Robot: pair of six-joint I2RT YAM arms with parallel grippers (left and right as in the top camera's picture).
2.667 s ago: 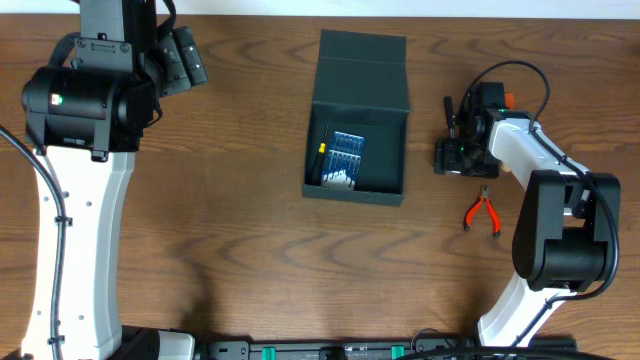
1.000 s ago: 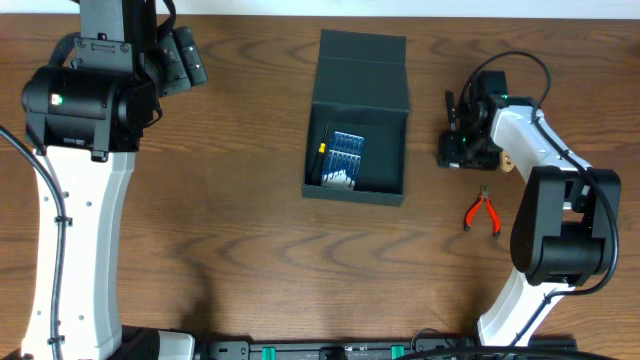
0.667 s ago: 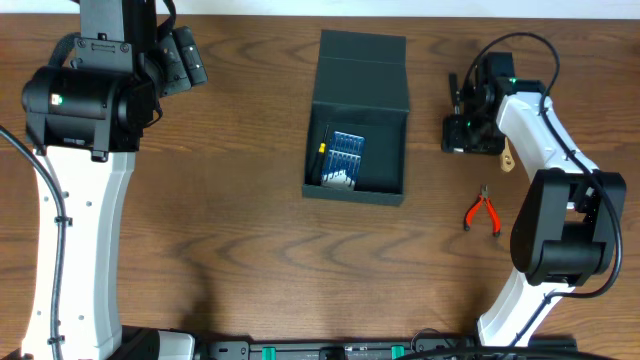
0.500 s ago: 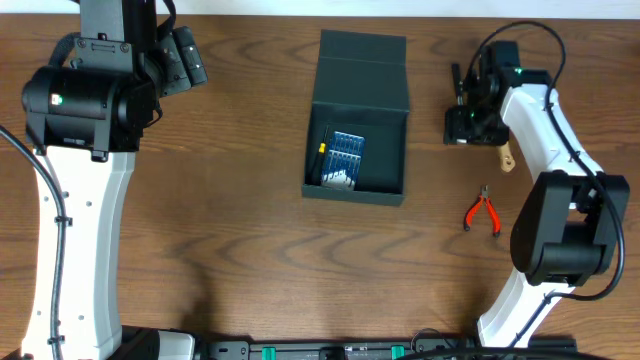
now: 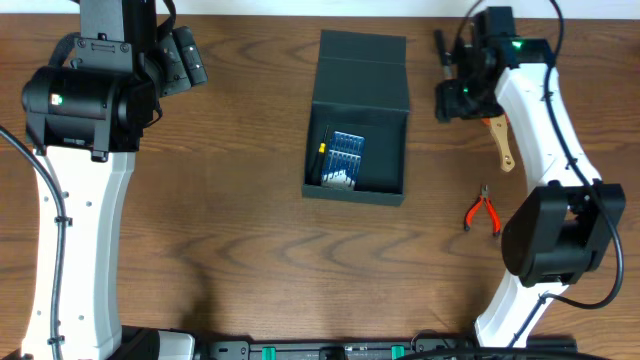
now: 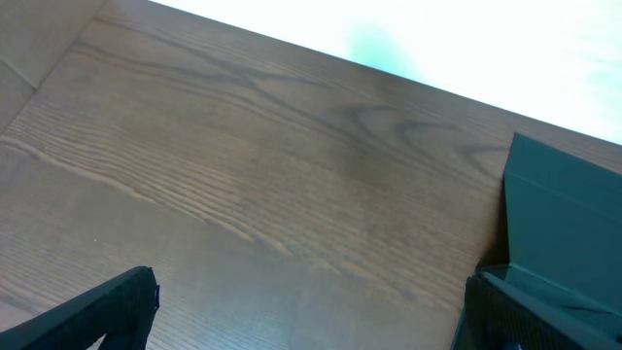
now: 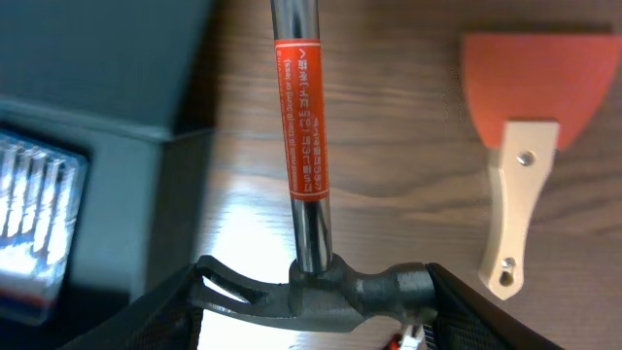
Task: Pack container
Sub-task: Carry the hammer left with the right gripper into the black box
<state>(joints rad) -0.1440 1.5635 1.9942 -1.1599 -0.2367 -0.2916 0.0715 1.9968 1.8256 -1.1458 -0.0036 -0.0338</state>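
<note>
Now right hand (image 5: 452, 92) clamping hammer (image 7: 303, 175) at head, hovering beside container (image 5: 362, 70); left hand (image 6: 313, 319) hanging fingers apart over desk (image 6: 243, 194).

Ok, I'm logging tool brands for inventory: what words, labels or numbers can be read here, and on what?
Red label on the hammer shaft, held in the right gripper: white print running lengthwise, too blurred to read.
Blue case in the container: no legible text.
No other writing shows in any view.
</note>
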